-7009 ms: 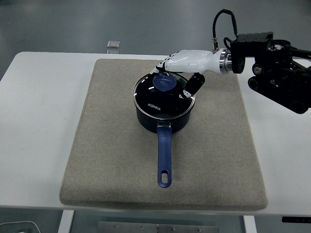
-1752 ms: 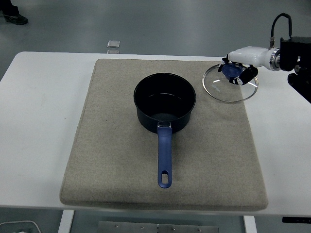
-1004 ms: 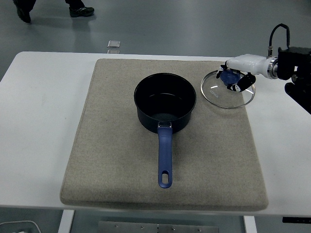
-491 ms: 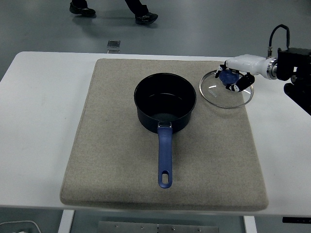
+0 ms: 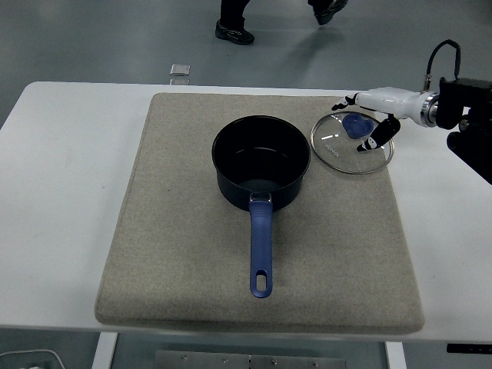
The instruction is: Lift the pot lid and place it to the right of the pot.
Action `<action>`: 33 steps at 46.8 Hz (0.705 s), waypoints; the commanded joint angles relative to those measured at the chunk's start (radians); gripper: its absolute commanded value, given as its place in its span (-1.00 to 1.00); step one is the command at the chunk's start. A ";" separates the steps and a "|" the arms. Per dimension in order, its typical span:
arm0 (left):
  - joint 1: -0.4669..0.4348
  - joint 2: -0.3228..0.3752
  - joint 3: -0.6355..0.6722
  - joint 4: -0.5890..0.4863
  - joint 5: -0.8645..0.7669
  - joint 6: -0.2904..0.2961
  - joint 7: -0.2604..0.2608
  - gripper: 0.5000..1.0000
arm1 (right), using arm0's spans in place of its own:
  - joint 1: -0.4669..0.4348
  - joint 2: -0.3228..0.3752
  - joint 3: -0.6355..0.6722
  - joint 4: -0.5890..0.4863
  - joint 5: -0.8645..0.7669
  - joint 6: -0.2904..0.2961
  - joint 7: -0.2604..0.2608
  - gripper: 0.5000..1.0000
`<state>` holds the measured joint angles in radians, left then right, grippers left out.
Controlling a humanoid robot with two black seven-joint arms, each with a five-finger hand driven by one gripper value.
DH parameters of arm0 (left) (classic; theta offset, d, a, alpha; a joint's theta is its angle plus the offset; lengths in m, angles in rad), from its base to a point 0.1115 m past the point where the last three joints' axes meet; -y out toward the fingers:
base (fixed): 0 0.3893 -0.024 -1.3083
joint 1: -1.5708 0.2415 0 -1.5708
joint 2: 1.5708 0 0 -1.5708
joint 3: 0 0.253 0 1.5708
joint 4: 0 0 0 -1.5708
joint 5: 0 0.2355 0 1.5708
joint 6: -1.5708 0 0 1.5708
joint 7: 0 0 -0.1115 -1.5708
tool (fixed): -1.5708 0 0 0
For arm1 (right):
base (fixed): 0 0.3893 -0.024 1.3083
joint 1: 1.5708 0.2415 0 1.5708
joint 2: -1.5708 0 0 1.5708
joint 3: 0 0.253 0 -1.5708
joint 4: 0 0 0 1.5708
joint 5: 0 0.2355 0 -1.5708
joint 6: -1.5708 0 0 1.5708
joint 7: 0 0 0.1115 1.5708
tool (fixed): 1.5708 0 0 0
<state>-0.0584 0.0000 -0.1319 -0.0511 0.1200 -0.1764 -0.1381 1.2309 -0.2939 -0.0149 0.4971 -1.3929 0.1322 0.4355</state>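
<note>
White table [image 5: 69, 192] carrying a grey-beige mat [image 5: 169, 261] that covers most of its middle. Centred toward the mat's 12 o'clock half stands the dark blue pot [image 5: 260, 161], open and uncovered, its long blue handle [image 5: 260, 250] running toward 6 o'clock. At the pot's 3 o'clock, slightly toward 2, the glass pot lid [image 5: 350, 143] lies flat on the mat near the mat's right edge, just beside the pot's rim but apparently not touching it; its blue knob [image 5: 355, 125] faces up. The right hand [image 5: 367, 115], white with dark fingertips, reaches in from the 3 o'clock edge and hovers over the lid's far-right portion, its fingers spread apart and holding nothing; the thumb tip [image 5: 368, 144] hangs close above the glass. The left hand is out of view. A small clear square object [image 5: 179, 70] sits on the floor beyond the table at 12 o'clock, near a passing person's shoes [image 5: 231, 32].

Judgement: the lid appears placed and released. Remaining risk: a dangling fingertip could catch the knob or rim as the arm retreats, dragging the lid off the mat's edge or against the pot.
</note>
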 commanded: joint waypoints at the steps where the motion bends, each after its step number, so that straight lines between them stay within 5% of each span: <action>1: 0.000 0.000 0.000 0.000 0.000 0.000 0.000 1.00 | 0.001 -0.001 0.001 0.000 0.000 -0.002 0.000 0.64; 16: 0.000 0.000 0.000 0.000 0.000 0.000 0.000 1.00 | 0.047 -0.008 0.003 0.001 0.003 -0.036 0.009 0.64; 33: 0.000 0.000 0.001 0.000 0.000 0.000 0.000 1.00 | 0.120 -0.008 0.006 0.009 0.195 -0.036 0.006 0.64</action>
<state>-0.0583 0.0000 -0.1319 -0.0505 0.1199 -0.1764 -0.1381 1.3386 -0.3001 -0.0105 0.5062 -1.2280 0.0959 0.4422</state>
